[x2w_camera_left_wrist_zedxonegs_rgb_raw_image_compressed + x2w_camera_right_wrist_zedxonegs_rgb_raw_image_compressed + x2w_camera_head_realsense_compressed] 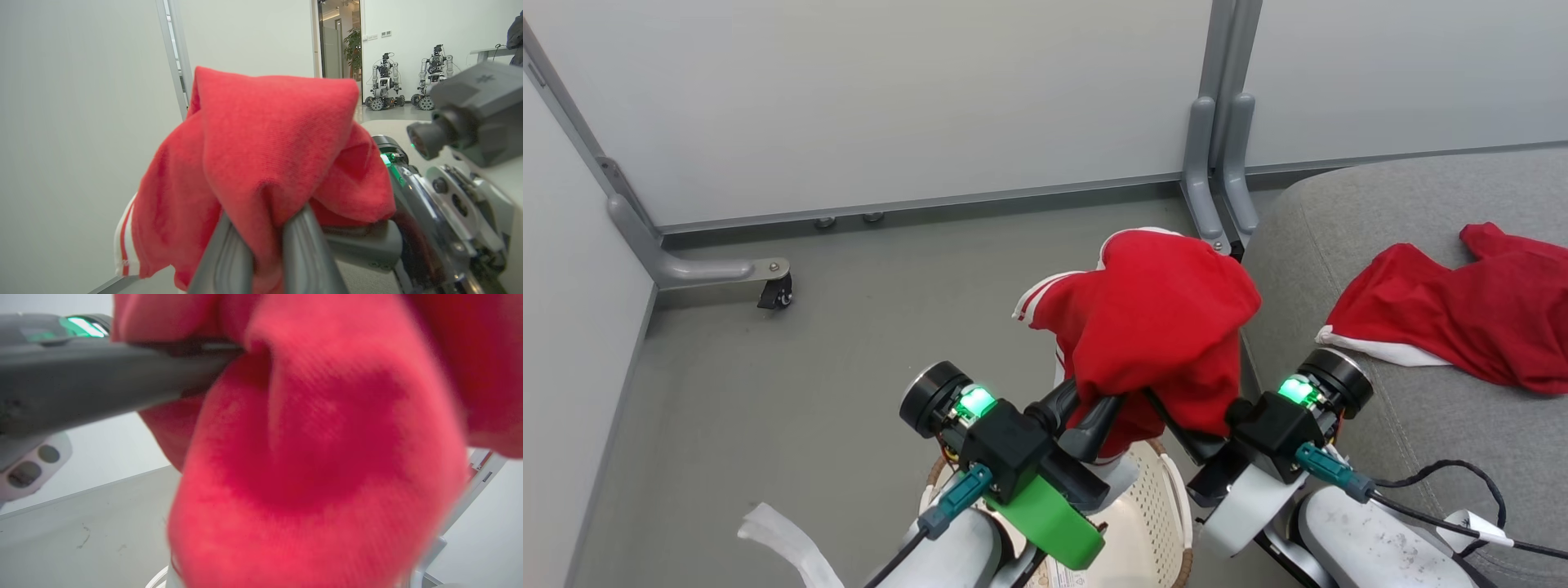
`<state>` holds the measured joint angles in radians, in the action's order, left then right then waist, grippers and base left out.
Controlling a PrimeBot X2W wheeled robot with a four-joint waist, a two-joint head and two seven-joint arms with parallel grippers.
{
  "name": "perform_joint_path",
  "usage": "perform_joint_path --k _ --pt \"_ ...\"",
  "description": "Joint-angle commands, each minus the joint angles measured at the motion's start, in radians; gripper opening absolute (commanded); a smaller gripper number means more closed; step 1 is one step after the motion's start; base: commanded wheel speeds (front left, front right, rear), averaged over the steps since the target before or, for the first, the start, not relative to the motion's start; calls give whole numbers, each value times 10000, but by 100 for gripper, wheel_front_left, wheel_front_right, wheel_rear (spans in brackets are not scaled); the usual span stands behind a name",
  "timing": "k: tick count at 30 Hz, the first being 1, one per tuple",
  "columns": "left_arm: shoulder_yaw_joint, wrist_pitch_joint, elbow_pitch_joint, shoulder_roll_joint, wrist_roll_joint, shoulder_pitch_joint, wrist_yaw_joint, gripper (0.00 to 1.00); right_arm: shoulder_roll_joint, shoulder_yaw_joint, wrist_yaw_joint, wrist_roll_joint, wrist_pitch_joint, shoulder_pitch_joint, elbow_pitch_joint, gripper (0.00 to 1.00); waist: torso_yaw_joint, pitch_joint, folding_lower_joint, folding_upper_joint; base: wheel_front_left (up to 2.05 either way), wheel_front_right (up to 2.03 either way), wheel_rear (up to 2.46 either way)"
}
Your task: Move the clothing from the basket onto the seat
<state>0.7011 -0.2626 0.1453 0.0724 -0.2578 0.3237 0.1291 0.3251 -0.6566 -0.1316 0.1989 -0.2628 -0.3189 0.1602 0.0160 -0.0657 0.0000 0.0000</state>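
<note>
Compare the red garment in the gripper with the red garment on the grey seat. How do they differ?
The held garment hangs bunched in the air, clamped by the left gripper; the seat garment lies spread on the grey seat, untouched. The held garment shows striped bands at one edge; the seat garment shows a plain white edge. Both are bright red soft fabric with white trim.

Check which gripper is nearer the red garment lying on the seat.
Right. The right gripper sits just left of the lying garment, by the seat edge. The left gripper is farther left, above the basket, clamping the held garment.
</note>
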Motion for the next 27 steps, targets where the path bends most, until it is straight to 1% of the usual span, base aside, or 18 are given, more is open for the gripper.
perform_joint_path --k 1,14,22,27 --pt "-56 -29 23 34 -60 52 27 0 -22 45 18 52 -29 108 -51 0 3 -9 0 0 0 0 0" --pt "-17 -29 5 120 -49 -105 27 0 -94 242 18 100 -29 309 -132 0 4 -129 0 0 0 0 0" --pt "-2 -29 40 175 -80 -195 27 0 66 211 18 132 -29 363 -199 0 -5 -176 0 0 0 0 0" --pt "13 -26 32 138 -113 -211 27 0 24 285 18 142 -29 368 -260 0 -18 -192 0 0 0 0 0"
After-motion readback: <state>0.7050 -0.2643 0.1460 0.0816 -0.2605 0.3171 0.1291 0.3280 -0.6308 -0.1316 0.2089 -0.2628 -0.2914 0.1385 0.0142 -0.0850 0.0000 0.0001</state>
